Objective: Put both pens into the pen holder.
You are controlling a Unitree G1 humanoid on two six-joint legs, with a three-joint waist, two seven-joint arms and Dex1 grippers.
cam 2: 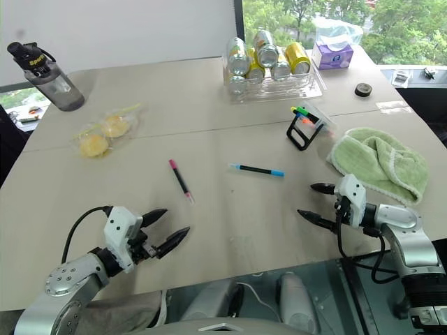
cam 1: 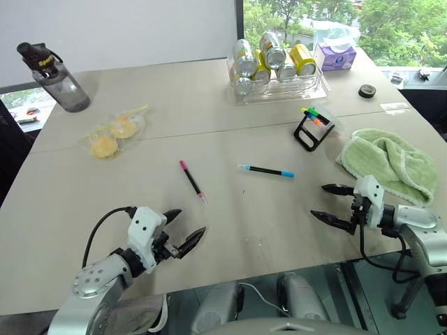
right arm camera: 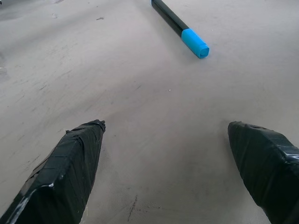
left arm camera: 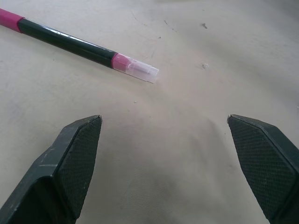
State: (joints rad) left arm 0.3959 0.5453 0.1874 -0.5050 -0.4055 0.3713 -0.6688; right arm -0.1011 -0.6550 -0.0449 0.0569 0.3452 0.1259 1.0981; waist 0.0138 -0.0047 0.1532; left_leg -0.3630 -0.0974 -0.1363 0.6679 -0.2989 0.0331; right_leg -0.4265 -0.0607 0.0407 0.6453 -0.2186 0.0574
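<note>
Two black-barrelled pens lie flat on the beige table [cam 1: 230,230]. The pink-capped pen [cam 1: 191,181] lies left of centre, the blue-capped pen [cam 1: 266,170] right of centre. My left gripper [cam 1: 184,232] is open just above the table, a short way short of the pink pen [left arm camera: 84,45]. My right gripper [cam 1: 328,202] is open too, low over the table, with the blue pen's cap [right arm camera: 195,43] ahead of its fingers. The black pen holder [cam 1: 311,130] stands further back on the right with short coloured markers in it.
A green towel [cam 1: 388,162] lies at the right edge beside my right arm. A clear tray of drink cans [cam 1: 277,68] and a tissue box [cam 1: 334,54] stand at the back. A grey bottle [cam 1: 57,77] and bagged yellow snacks [cam 1: 114,134] are at the back left.
</note>
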